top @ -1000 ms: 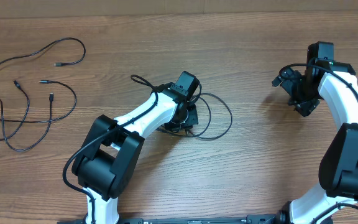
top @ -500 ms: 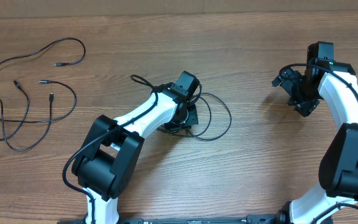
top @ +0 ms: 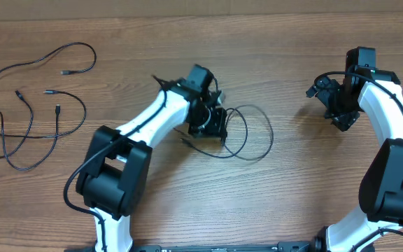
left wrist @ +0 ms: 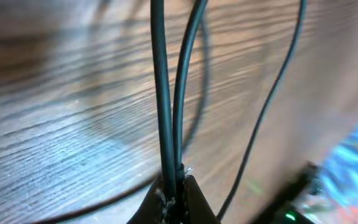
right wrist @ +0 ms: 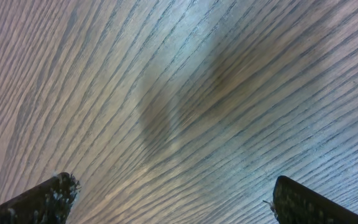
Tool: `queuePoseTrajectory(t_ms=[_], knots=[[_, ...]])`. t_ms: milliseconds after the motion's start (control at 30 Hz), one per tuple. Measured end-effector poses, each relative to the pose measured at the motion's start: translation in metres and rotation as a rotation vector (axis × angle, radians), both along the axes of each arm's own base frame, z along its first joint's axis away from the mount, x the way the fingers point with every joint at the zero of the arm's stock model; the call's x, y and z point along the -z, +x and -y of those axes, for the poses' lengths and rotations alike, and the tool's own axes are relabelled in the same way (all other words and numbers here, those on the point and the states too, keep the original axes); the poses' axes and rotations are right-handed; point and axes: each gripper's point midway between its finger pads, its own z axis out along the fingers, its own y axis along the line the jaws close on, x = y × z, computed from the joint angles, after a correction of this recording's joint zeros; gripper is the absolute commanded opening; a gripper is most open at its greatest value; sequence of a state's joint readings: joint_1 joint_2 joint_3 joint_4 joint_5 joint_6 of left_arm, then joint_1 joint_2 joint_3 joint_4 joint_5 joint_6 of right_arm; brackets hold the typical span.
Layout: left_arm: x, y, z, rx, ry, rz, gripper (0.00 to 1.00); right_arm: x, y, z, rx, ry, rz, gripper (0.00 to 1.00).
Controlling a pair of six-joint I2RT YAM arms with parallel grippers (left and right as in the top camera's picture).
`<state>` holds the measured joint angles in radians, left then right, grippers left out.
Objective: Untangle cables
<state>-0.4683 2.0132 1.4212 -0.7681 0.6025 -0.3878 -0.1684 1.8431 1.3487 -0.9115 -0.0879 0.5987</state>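
The left jaws are clamping two strands of the looped cable (left wrist: 159, 93) at the desk's (top: 292, 203) centre; other cables (top: 72, 45) are lying upper left. The right jaws are standing apart.

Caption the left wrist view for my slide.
Left gripper pinching two strands of black cable over the wood table.

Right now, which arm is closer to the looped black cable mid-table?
Left. The left fingers are shut on the looped cable; the right fingers hang open over the table, off to the cable's right.
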Motion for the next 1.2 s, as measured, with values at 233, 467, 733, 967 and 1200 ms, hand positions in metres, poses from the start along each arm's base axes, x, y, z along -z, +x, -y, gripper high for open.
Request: queuePoseTrajectory(t_ms=[233,467,733,967,1200], knots=[[-0.061,0.017,-0.005,0.017,-0.146,0.088,0.04,0.000,0.000,0.000,0.000,0.000,-0.001,1.00],[-0.193,0.043,-0.022,-0.001,-0.292,0.444,0.04,0.000,0.000,0.000,0.000,0.000,0.000,1.00],[-0.320,0.038,-0.091,-0.152,-0.267,0.835,0.04,0.000,0.000,0.000,0.000,0.000,0.000,1.00],[-0.349,0.019,-0.139,-0.302,-0.109,0.957,0.04,0.000,0.000,0.000,0.000,0.000,0.000,1.00],[-0.329,0.026,-0.199,-0.507,0.224,0.953,0.04,0.000,0.000,0.000,0.000,0.000,0.000,1.00]])
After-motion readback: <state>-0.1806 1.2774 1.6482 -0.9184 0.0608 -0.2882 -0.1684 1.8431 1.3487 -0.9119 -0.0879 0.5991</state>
